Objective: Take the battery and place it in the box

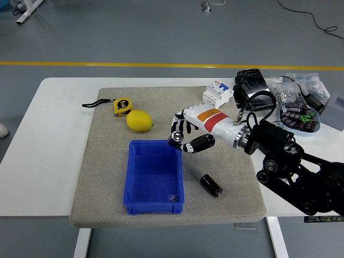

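The right hand (185,130) hangs over the grey mat (102,177), above the far right corner of the blue box (154,174), with the battery, a dark cylinder, held between its thumb and fingers. Another dark cylinder lies on its side on the mat just beside the box's right wall, nearer the table's front edge than the hand is and clearly apart from it. The box looks empty apart from a small glint near its front wall, which I cannot make out. Judging from this, the pick-up is done, and the hand is bringing the battery to the box. The risk I see is that a round battery could land on the box's rim and roll off if the fingers let go too soon. Coming down so close to the box, the fingers might also catch its rim and shove it sideways. The lemon (140,120) and the yellow tape measure (122,106) lie close together at the far left, and the white circuit breaker (217,94) stands behind the forearm, out of the way. The left arm is nowhere to be seen.
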Robot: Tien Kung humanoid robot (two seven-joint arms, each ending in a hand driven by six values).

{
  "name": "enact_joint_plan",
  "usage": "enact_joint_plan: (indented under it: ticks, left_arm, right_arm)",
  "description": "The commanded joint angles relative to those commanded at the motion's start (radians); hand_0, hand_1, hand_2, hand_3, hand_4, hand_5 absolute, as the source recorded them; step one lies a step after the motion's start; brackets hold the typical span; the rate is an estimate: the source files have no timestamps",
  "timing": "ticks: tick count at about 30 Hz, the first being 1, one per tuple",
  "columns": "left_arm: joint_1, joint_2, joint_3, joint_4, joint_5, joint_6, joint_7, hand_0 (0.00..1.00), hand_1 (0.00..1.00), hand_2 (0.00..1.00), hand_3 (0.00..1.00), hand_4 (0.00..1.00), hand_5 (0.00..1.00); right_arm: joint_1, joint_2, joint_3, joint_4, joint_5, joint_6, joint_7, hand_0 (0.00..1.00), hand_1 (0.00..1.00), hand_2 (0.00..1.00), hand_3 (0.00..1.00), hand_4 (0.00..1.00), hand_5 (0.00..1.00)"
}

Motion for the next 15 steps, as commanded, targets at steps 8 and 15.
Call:
enact_joint_plan:
  ticks: [8,15]
  left_arm:
    - [0.0,0.002,0.001,-0.001,0.003,0.0,0.003,0.57,0.537,0.591,0.573,0.633,0.575]
    - [0.003,0.001,-0.006,-0.002,0.016,0.0,0.008,0.572,0.535,0.593,0.572,0.632,0.575]
  right_arm:
    - [0.019,0.025,-0.071,-0.006,0.001,0.043,-0.004,0.399,0.557,0.69,0.968,0.998,0.428]
    - [0.019,0.037,-0.087,-0.022,0.075,0.096,0.009,0.442,0.598,0.749,0.998,0.998,0.495]
